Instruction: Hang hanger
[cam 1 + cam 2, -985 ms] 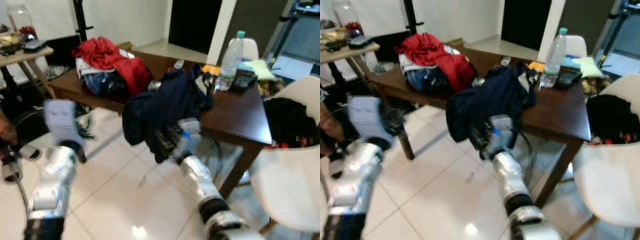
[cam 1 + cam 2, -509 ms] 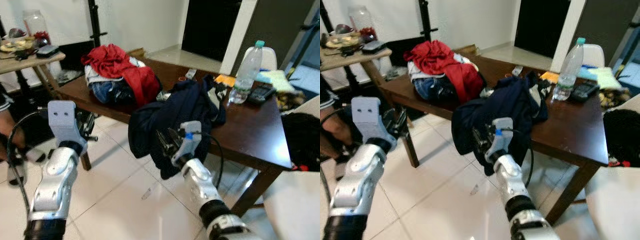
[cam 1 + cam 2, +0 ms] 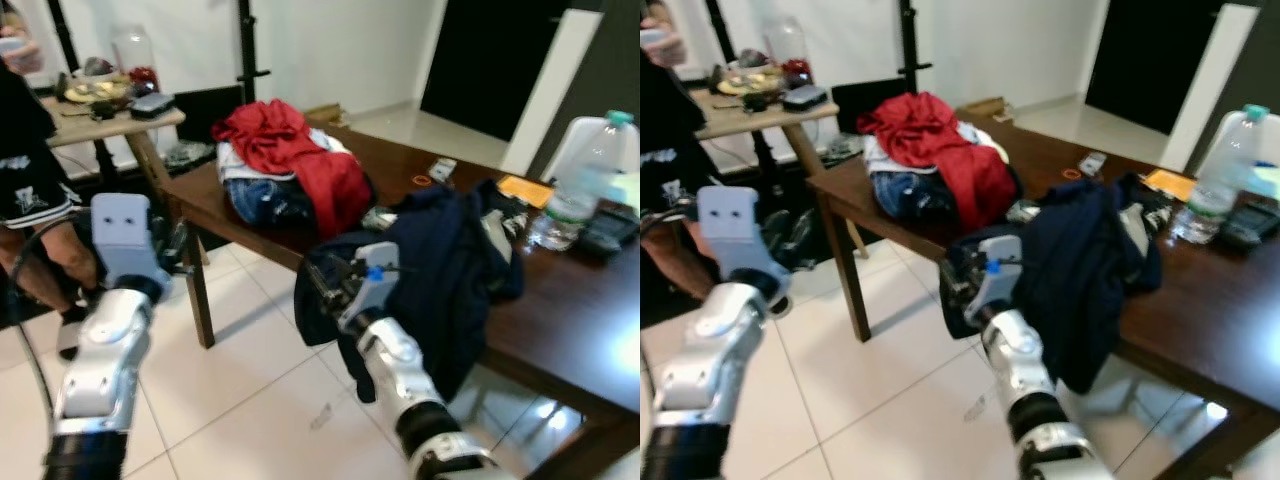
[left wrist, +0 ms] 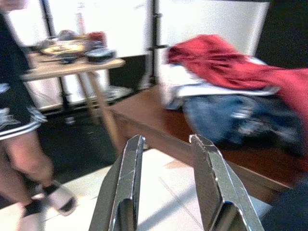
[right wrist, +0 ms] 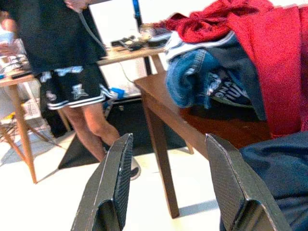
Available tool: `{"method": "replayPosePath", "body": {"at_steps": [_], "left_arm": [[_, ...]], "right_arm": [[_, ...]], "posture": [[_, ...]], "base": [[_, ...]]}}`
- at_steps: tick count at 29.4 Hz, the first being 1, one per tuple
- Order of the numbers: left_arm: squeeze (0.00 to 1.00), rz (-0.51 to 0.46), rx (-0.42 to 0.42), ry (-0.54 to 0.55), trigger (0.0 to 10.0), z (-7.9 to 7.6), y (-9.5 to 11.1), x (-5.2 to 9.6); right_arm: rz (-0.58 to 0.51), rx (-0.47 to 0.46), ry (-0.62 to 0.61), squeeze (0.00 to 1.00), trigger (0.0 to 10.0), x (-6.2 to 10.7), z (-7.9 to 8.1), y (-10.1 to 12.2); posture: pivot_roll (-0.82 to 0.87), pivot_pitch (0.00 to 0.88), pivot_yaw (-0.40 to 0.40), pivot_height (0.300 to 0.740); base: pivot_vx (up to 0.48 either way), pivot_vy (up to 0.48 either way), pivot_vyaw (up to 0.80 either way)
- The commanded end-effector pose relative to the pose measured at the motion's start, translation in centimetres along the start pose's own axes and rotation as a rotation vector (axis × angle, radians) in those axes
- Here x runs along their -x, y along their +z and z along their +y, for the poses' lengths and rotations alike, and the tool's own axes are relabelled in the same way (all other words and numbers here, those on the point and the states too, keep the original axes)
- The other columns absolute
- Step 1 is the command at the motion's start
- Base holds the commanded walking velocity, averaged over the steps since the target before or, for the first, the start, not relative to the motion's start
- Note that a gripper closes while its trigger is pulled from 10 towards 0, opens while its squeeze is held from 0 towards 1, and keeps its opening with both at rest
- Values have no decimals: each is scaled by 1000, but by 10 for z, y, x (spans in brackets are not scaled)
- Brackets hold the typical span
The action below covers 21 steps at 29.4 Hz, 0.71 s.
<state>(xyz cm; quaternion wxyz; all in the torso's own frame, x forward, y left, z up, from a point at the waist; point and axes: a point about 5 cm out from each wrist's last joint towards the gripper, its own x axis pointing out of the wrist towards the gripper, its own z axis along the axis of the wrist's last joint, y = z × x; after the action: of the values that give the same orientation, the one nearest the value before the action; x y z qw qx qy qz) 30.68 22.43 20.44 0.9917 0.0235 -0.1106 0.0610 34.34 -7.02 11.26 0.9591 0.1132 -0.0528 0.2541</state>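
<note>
A dark navy garment [image 3: 455,265] lies bunched on the brown table [image 3: 570,330] and hangs over its front edge. My right gripper [image 3: 322,287] is raised just in front of that hanging cloth, on its left side. In the right wrist view its fingers [image 5: 113,187] stand open with nothing between them, and the navy cloth [image 5: 274,168] lies beside one finger. My left gripper [image 4: 168,142] is held up left of the table, open and empty, pointing at the table's left corner.
A pile of red, white and denim clothes [image 3: 285,160] sits on the table's left end. A water bottle [image 3: 585,175] stands at the right. A person [image 3: 30,170] stands at the far left beside a small side table [image 3: 110,105]. A black pole [image 3: 245,50] rises behind.
The camera has swung left, so the table and clothes shifted right and the person came into view. Both arms keep the same raised pose, grippers still open.
</note>
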Motion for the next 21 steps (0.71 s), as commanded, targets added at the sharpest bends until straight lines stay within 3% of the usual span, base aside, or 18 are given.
{"method": "replayPosePath", "body": {"at_steps": [1, 6, 8, 11, 13, 21], "left_arm": [[0, -1, -5, -22, 10000, -5, 2, -1], [0, -59, -12, -1, 10000, 6, 25, -10], [0, -59, -12, -1, 10000, 6, 25, -10], [0, -113, -5, 9, 10000, 12, 44, -17], [0, -155, 11, -4, 10000, 8, 58, -22], [0, -211, 2, -32, 10000, 2, 80, -30]], "right_arm": [[-8, -20, -14, 0, 10000, 0, -2, 1], [-47, -22, -21, 0, 10000, -3, -2, 10], [-47, -22, -21, 0, 10000, -3, -2, 10], [-104, -9, -72, 0, 10000, -7, -8, 22], [-135, -21, -135, 0, 10000, -8, -17, 29], [-182, 18, -160, 0, 10000, -7, -26, 42]], "posture": [[210, 0, -53, 740], [213, 0, -55, 740], [213, 0, -55, 740], [214, 0, -57, 740], [214, 0, -58, 740], [213, 0, -58, 740]], "base": [[315, 0, 0], [305, 0, 0], [304, 0, 0], [301, 0, 0], [304, 0, 0], [301, 0, 0]]}}
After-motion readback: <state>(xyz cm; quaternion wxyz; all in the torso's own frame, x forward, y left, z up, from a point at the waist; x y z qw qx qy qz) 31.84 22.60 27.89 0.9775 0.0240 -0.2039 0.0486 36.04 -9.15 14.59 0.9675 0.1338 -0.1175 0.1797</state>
